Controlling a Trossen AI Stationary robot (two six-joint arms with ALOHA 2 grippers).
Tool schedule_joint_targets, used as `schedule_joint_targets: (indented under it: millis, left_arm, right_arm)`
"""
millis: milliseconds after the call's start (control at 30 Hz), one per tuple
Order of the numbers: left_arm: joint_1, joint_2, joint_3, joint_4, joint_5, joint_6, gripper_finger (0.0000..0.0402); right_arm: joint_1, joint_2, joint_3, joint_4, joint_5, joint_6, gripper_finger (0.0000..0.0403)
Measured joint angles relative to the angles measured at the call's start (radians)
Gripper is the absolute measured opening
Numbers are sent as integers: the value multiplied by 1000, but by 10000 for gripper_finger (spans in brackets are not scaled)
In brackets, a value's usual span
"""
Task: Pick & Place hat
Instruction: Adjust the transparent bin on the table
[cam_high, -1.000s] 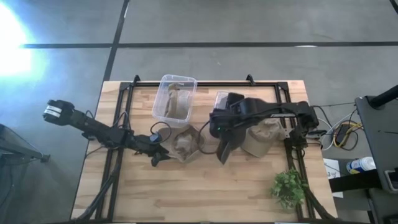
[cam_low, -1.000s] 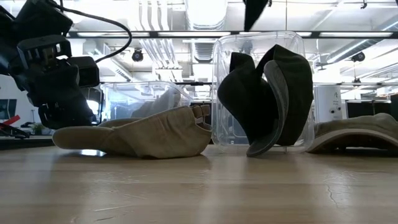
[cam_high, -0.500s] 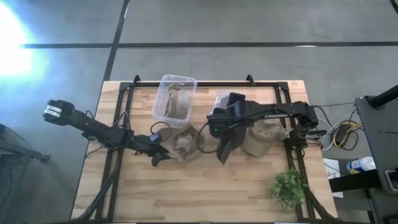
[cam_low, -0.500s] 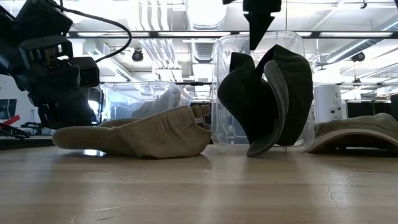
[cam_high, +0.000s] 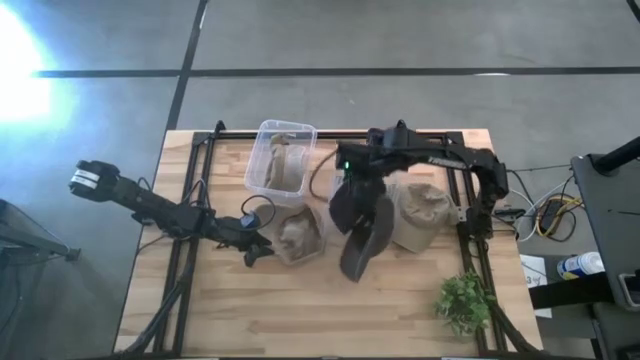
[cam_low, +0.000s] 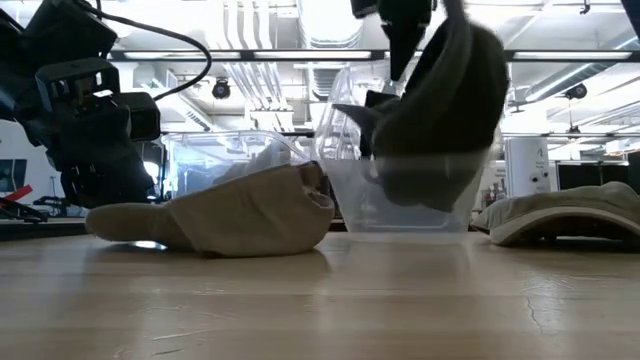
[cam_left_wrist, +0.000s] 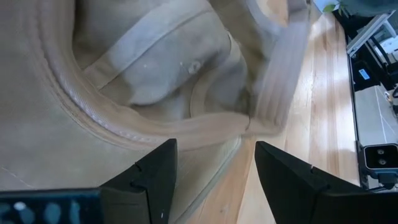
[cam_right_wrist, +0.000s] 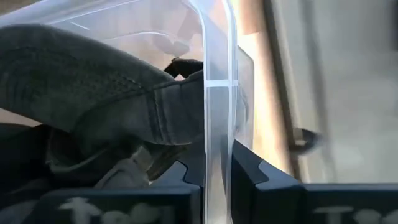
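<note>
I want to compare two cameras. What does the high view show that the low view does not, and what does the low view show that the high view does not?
Only the high view shows the small green plant at the table's corner and the left arm's whole reach to the tan hat.

Only the low view shows the room's ceiling lights behind and the clear bin tilted, lifted off the wood on one side.

Both show the dark hat, the tan hat and another tan hat at the right.
</note>
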Motion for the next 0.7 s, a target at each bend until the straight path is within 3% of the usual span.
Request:
schedule_joint_targets:
  millis: [233, 600, 700]
  left_arm:
    - [0, 0, 0, 0, 0, -7, 209]
    - [0, 0, 0, 0, 1, -61, 209]
    - [0, 0, 0, 0, 1, -72, 209]
  right_arm:
    - [-150, 1, -79, 56, -302, -116, 28]
    - [-379, 13, -278, 284, -343, -277, 29]
    - [-392, 14, -325, 347, -285, -319, 39]
